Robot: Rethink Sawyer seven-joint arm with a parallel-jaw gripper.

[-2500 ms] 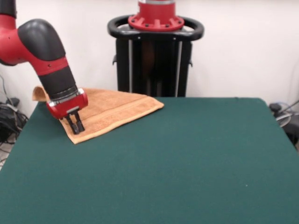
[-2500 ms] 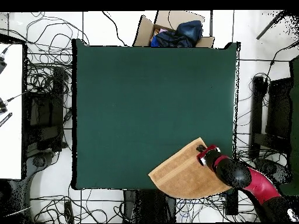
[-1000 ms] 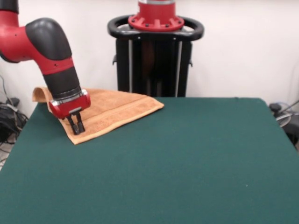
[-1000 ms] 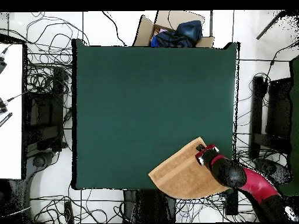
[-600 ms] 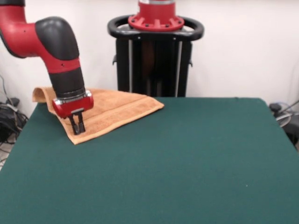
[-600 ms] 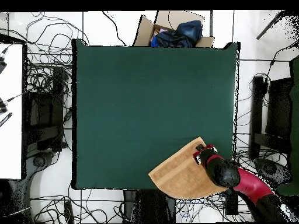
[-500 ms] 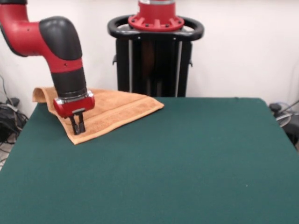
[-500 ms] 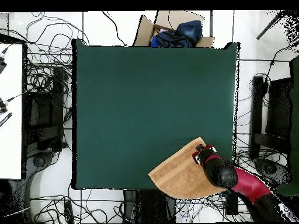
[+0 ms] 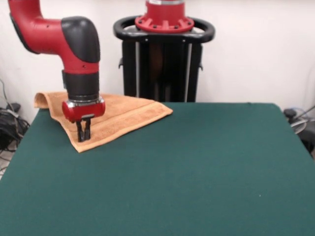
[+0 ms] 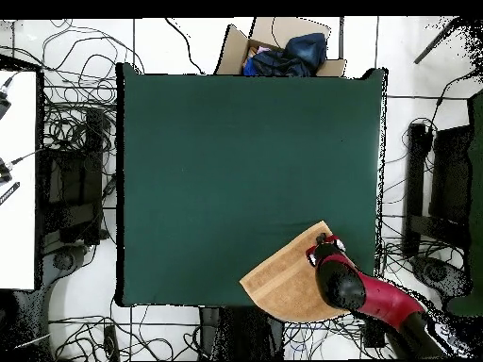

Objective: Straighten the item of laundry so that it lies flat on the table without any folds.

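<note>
The orange-tan towel (image 9: 123, 113) lies folded into a rough triangle at the table's far left corner in the front view, with one end drooping over the table edge. In the overhead view the towel (image 10: 281, 283) is at the bottom right and overhangs the bottom edge. My gripper (image 9: 82, 135) points straight down on the towel's near corner, its fingers pressed together on the cloth. It also shows in the overhead view (image 10: 319, 247). The green table (image 9: 197, 167) spreads wide around it.
The robot's black pedestal (image 9: 164, 54) stands behind the table's far edge. A cardboard box (image 10: 283, 49) with dark cloth sits beyond the opposite table edge. Cables cover the floor on both sides.
The arm has swung from a leftward tilt to upright above the gripper. The fingertips stayed at the towel's near corner. The towel has not moved.
</note>
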